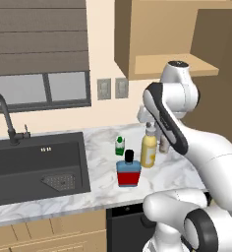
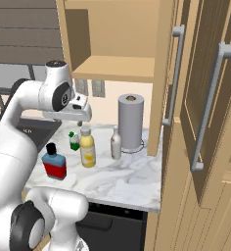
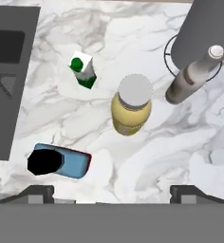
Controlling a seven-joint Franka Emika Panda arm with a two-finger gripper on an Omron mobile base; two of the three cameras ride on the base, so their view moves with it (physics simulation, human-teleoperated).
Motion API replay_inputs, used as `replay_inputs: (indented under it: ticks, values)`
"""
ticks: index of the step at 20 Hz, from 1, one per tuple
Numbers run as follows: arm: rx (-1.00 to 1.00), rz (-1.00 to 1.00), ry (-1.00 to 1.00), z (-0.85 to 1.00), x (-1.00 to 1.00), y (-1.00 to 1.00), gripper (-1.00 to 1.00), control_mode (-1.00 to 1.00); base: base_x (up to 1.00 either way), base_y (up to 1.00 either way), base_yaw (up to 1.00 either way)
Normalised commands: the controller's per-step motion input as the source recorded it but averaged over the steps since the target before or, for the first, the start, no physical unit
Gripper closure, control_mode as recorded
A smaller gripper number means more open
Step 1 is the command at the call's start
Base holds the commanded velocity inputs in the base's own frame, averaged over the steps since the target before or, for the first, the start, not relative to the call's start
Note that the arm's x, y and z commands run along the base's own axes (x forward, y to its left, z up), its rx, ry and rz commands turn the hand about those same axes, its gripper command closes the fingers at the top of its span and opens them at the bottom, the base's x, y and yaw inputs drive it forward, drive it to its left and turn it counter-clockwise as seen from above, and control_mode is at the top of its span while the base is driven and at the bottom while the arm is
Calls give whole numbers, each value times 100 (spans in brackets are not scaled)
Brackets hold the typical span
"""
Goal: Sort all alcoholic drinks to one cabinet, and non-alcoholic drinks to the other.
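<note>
Hand: my gripper [image 3: 112, 191] hangs above the marble counter [image 3: 156, 142], jaws spread wide, nothing between them.
Yellow bottle [image 3: 131, 107]: stands upright almost straight below me, pale grey cap up; it looks the likeliest thing to go for.
Grey bottle [image 3: 192, 76]: slim, long-necked, just right of the yellow one and close in front of the paper towel roll [image 2: 130, 121].
Carton [image 3: 84, 70]: green and white, small, left of the yellow bottle and farther back.
Blue bottle [image 3: 61, 161]: squat, black cap, nearest the counter's front edge, on the sink [image 1: 34, 167] side.
Small cabinet [image 2: 115, 44]: open above the counter, its one shelf bare as far as I see.
Tall unit [image 2: 205, 108]: on the right, its panelled door with bar handles standing close to the counter end.
Risk, tipping: if I descend off-centre, a finger may land on the cap and knock the tall yellow bottle over.
Risk, neighbours: wide jaws could clip the grey bottle as I close.
Risk, sorting: the yellow bottle belongs with its own group; putting it with the other would mix the groups.
</note>
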Motion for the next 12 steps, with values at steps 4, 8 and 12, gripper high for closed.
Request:
replay_inputs:
  ticks: [4, 8, 12]
  values:
    - [-11, 0, -13, -64, -68, 54, -100, -100, 0, 0, 0]
    - [-1, 0, -4, -56, -22, 58, -100, -100, 0, 0, 0]
    - [0, 0, 0, -51, 0, 59, -100, -100, 0, 0, 0]
